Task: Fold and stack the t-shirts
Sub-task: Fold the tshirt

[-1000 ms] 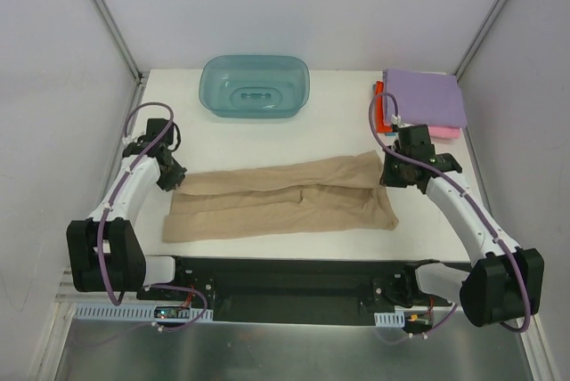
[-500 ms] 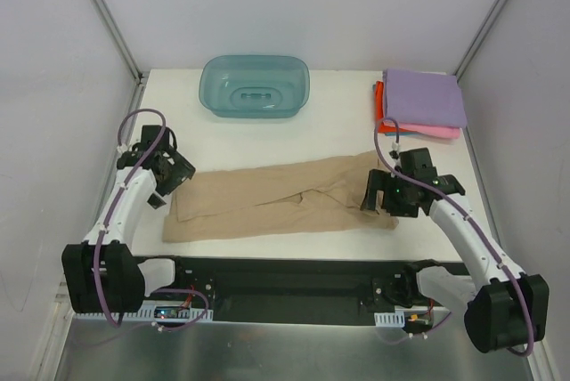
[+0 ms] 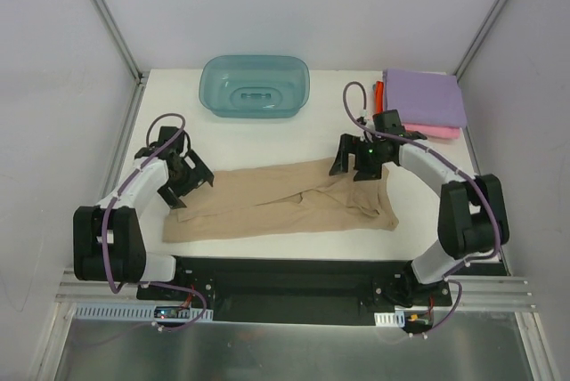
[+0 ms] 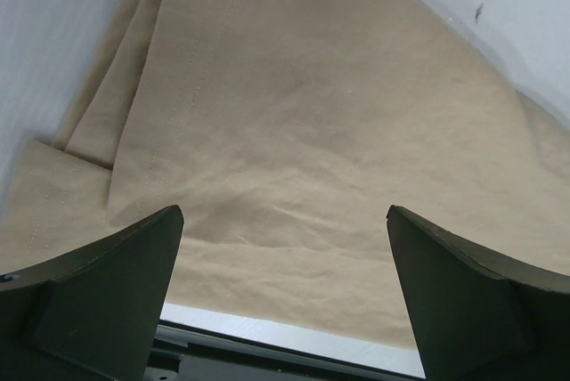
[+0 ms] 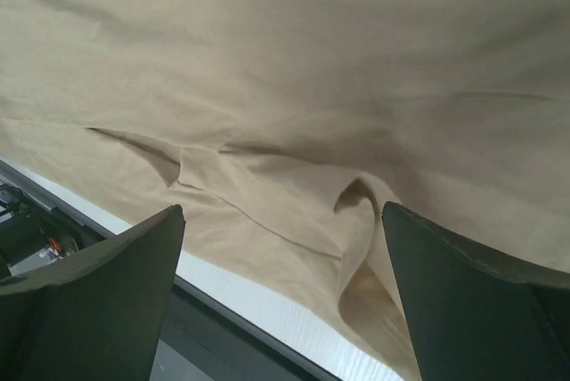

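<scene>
Over the two ends of the band-folded tan t-shirt [image 3: 280,203], the left pincer [image 3: 192,188] and right pincer [image 3: 350,169] hang spread and empty, probably to fold it shorter.

Left gripper [image 3: 191,178] and right gripper [image 3: 354,162] gape wide, seemingly angled downward.

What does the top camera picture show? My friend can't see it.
A tan t-shirt, folded into a long strip, lies on a white table with the open left pincer and open right pincer above its ends. Behind are a teal tub and a stack of folded shirts.
</scene>
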